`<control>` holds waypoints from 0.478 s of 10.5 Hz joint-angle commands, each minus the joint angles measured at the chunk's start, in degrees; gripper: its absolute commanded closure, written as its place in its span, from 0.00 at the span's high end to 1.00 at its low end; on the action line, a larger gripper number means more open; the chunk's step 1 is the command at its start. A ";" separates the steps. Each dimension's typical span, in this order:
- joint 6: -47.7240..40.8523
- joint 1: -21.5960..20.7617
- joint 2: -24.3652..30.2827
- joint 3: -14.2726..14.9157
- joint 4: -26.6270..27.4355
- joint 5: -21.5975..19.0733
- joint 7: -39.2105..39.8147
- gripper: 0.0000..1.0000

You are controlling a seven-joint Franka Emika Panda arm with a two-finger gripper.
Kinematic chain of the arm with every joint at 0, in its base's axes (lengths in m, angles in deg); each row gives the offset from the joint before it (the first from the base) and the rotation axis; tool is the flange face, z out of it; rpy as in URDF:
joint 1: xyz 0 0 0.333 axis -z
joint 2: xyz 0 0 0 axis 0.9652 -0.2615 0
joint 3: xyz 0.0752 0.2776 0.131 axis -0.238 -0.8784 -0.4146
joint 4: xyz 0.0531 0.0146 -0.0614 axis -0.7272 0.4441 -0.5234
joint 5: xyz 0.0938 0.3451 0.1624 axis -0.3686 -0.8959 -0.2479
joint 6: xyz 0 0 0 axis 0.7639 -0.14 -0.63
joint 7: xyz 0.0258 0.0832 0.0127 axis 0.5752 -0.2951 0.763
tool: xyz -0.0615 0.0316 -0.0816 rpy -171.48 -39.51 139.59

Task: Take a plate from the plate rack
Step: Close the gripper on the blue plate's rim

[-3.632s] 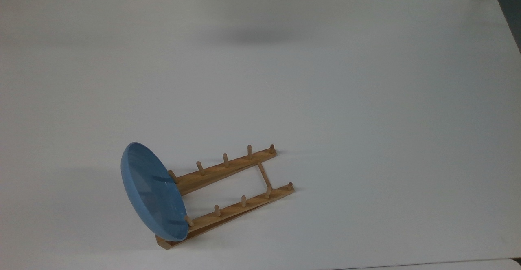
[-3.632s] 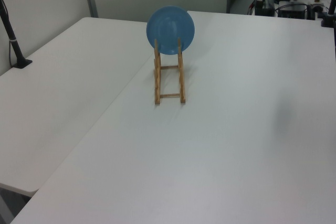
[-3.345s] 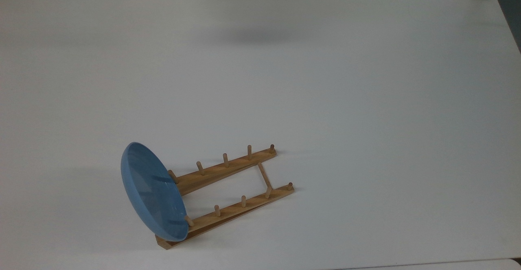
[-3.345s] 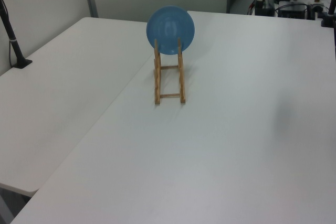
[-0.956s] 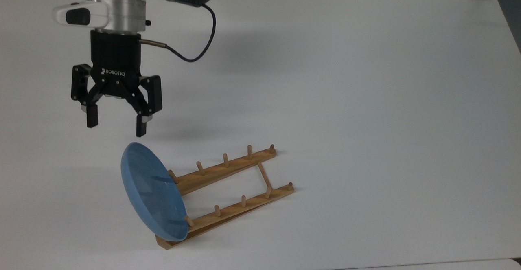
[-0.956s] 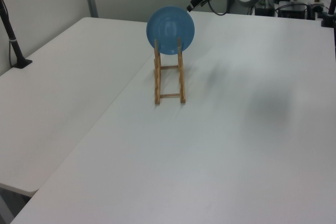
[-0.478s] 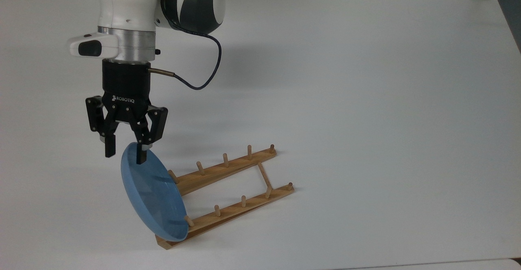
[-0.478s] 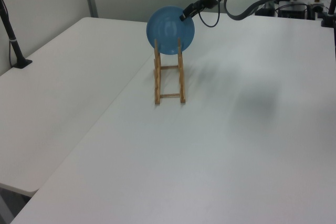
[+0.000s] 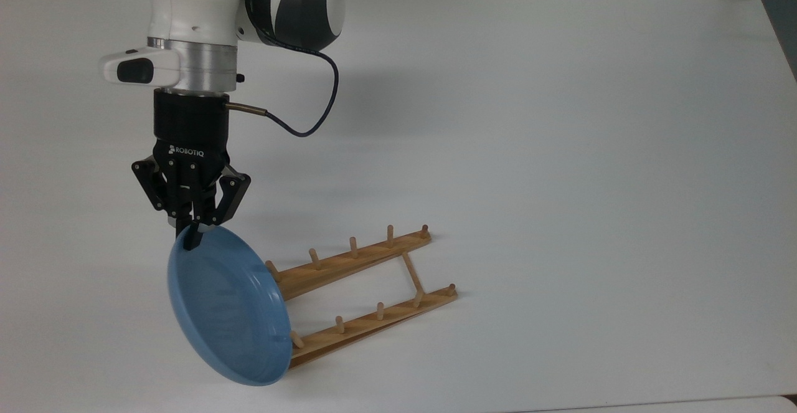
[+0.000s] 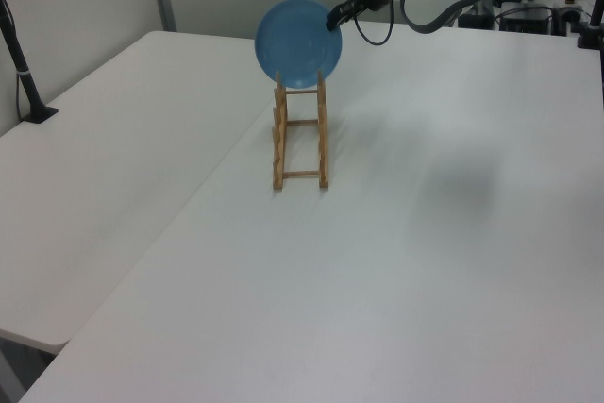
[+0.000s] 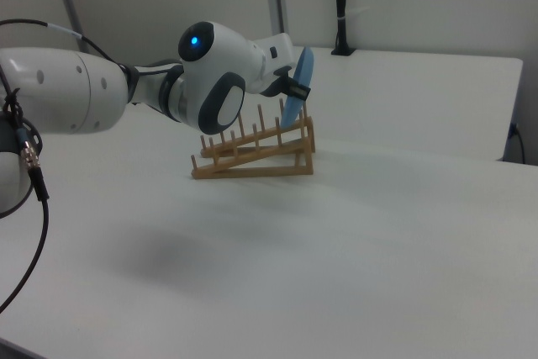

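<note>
gripper (image 9: pixel 190 233): came down from above the plate rack (image 9: pixel 361 288), fingers now clamped on plate rim | plate (image 9: pixel 227 304): lifted, tilted off the rack's end pegs | plate rack: nudged slightly toward the top view's right

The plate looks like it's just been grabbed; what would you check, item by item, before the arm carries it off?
1. End effector shut on the plate rim: ok.
2. Grip is only at the rim's edge, firmness: cannot tell.
3. Plate clear of the plate rack pegs: cannot tell; its lower edge overlaps them in the top view.
4. Rack flat on the table: ok.
5. Table around free of obstacles: ok.
</note>
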 commanded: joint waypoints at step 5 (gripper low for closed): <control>-0.57 -0.44 6.45 0.42 0.84 1.09 -1.32 0.00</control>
